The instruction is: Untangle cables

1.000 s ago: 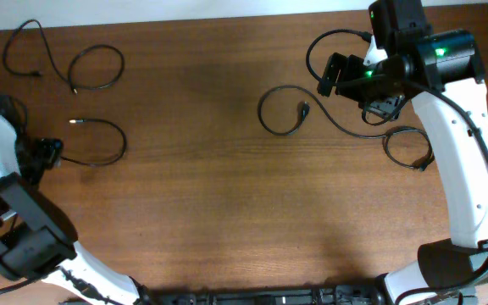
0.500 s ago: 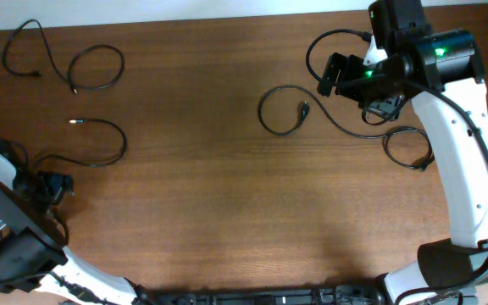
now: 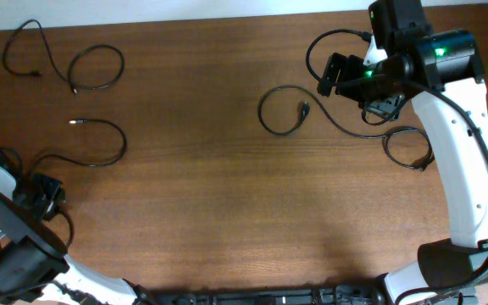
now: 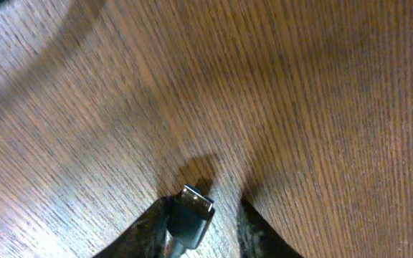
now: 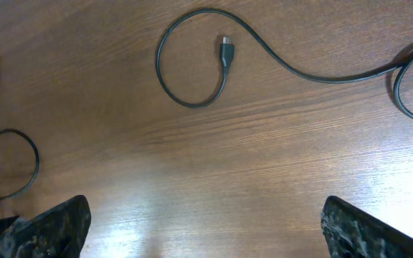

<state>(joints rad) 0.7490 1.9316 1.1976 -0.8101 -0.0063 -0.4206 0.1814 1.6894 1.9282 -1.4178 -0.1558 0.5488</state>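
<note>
Several thin black cables lie apart on the brown table. One cable [image 3: 125,140] loops at the left and runs to my left gripper [image 3: 45,188]. In the left wrist view its metal-tipped plug [image 4: 192,211] lies between the narrowed fingers of that gripper [image 4: 205,206]. The plug rests against the left finger, and a strip of wood shows before the right finger. A longer cable [image 3: 265,123] curls at centre right below my right gripper [image 3: 333,74]. In the right wrist view this gripper [image 5: 206,222] is wide open above bare wood, with the cable's loop [image 5: 160,64] and plug [image 5: 225,51] beyond it.
One more cable lies at the far left corner, wavy [image 3: 7,51] with a round loop [image 3: 123,63] at one end. The long cable's further loops [image 3: 388,148] lie under the white right arm [image 3: 460,169]. The table's far edge [image 3: 227,17] runs along the top.
My left arm has drawn back toward the near left corner, and its jaws have narrowed around the cable plug. The cable's end has swung toward the near edge with it. The right arm has not moved.
</note>
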